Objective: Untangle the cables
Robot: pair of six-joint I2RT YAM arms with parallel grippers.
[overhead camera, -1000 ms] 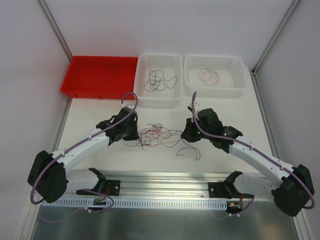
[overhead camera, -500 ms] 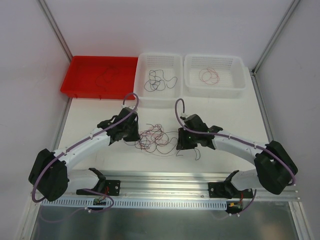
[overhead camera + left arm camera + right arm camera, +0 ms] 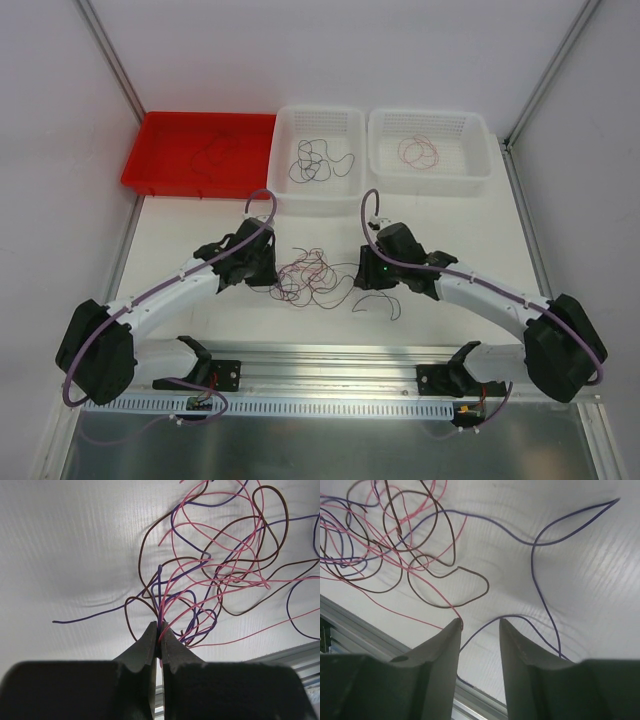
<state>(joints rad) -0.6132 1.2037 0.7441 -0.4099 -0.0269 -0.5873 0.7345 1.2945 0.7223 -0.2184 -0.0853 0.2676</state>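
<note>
Now the right claw point(image 3: 364, 278) lets go. A second back its jaws were clamped tight; now they stand part-way open with nothing pinched between them. On the right wrist view a thin purple strand point(image 3: 532, 575) runs slack across the gap under the fingertips and loops away over the white table point(image 3: 190, 235). As far as I can tell it is gripped by neither finger, and a pink strand sits right at the tip of one.

That arm has also folded in, elbow swinging back. The claw now sits just beside the right edge of the tangle of hair-thin red, brown and purple cables point(image 3: 310, 275). The tangle is about as loose as it was, and lies on the table between the two claws.

Over on the other side the left claw point(image 3: 159, 632) has not budged. It is fully closed, nipping a little sheaf of purple, pink and brown strands at the left edge of the knot.

My read: one pull is over and the release is under way, with the left claw acting as anchor. The purple strand looks part-way drawn out but still feeds back into the knot, so nothing is free yet.

Up top, the red plastic tray point(image 3: 165, 150) and the two white mesh baskets point(image 3: 345, 125) point(image 3: 460, 135) each hold a few wires already, so this heap looks like the remainder.
</note>
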